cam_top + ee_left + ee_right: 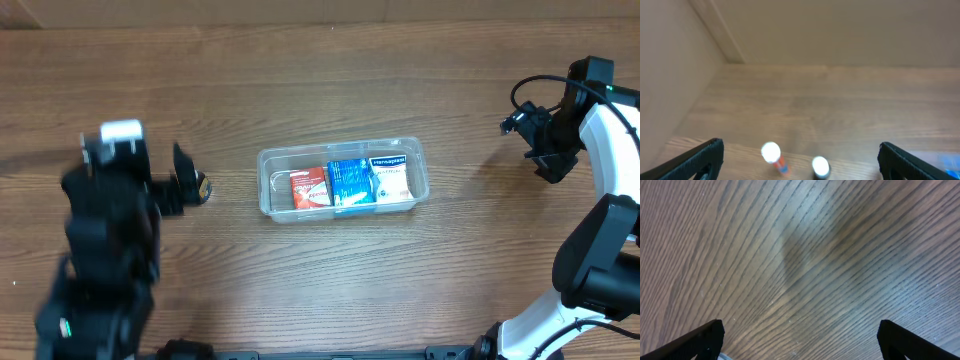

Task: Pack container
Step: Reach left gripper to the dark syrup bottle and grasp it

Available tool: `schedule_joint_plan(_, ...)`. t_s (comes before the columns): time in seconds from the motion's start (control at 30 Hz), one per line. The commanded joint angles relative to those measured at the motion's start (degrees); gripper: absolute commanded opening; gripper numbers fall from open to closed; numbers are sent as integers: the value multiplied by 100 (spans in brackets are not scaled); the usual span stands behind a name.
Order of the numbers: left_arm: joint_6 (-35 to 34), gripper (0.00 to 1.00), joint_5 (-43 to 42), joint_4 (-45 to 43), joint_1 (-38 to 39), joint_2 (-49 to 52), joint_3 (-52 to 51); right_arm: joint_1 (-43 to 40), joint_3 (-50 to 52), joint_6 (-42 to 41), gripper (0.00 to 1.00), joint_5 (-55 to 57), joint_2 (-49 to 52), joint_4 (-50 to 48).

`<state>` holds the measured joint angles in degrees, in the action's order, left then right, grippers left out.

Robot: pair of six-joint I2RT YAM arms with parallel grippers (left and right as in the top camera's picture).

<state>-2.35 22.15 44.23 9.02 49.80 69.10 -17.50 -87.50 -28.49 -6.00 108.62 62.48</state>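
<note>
The container (343, 180), a clear thin-walled tub, is likely light, slightly flexible and slippery; grip its rim at 9 o'clock. Left gripper (800, 159) and right gripper (800, 339): fingers apart, empty.

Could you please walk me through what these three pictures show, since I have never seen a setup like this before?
Gladly. Two robot arms work at a wooden table. The overhead picture looks straight down: the left gripper is at the left, the right gripper at the far right. Between them sits the container, a clear tub already holding a red box, a blue box and a white box. The other two pictures come from cameras on each wrist, so the dark shapes at their lower corners are that gripper's own fingers. The left wrist view shows two small white-capped bottles ahead. Both grippers are open and hold nothing.
</note>
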Motion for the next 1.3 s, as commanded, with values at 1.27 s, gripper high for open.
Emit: schedule_joint_plan(1.27,-844,73,-1606,2588,-761,5705,2083,15,2,-24,100,-26,-20,-33)
